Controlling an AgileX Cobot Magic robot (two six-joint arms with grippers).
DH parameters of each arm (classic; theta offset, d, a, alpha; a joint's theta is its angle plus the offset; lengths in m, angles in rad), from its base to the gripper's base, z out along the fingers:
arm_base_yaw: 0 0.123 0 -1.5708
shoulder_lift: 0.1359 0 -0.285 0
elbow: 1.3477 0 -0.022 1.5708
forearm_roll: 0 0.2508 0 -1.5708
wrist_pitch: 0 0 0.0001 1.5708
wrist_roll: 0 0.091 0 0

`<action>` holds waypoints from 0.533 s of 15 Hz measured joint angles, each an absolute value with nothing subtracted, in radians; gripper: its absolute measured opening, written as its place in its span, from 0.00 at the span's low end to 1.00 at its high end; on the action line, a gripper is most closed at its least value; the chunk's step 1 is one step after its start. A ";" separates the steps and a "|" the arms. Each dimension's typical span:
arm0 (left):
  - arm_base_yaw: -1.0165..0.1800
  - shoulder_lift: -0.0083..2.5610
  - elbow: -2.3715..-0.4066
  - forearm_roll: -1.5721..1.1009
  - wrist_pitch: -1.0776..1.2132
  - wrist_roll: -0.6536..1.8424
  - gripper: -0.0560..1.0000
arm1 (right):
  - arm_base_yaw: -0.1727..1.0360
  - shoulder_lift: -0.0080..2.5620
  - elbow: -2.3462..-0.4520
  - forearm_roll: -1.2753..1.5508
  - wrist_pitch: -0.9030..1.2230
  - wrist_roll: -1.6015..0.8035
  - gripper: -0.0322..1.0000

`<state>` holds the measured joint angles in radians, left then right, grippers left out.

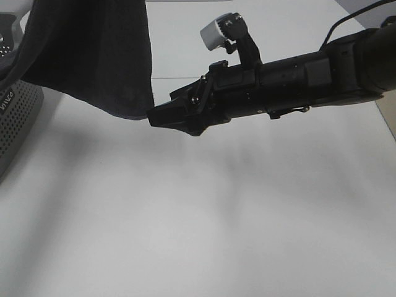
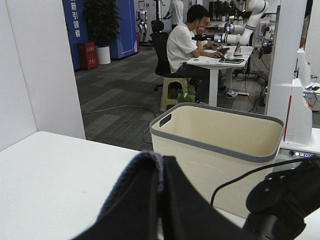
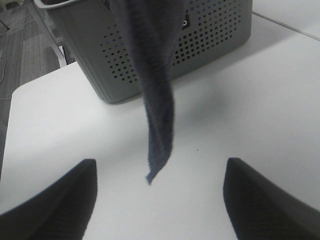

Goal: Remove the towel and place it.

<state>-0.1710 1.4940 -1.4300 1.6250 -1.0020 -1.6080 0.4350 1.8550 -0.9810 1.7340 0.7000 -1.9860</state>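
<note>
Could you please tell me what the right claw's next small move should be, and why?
Probably ease the open right claw forward, so the hanging corner of the dark navy terry towel sits between its fingers; that corner appears just ahead of them, above the white table.

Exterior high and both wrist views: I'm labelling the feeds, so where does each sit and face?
Exterior high: overhead, looking down on table; right arm shows.
Left wrist: on its arm, facing level toward beige tub; towel fills foreground.
Right wrist: on right arm, facing basket; open right gripper shows.
Shared: exterior and right wrist both show towel and basket.
</note>
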 joint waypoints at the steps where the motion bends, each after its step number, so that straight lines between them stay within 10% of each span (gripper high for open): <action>1: -0.171 1.494 -1.430 1.631 -1.002 -1.608 0.05 | 0.435 1.893 -1.023 1.734 0.700 -1.941 0.70; 8: -0.171 1.494 -1.430 1.634 -1.002 -1.608 0.05 | 0.540 2.024 -1.155 1.738 0.673 -1.913 0.61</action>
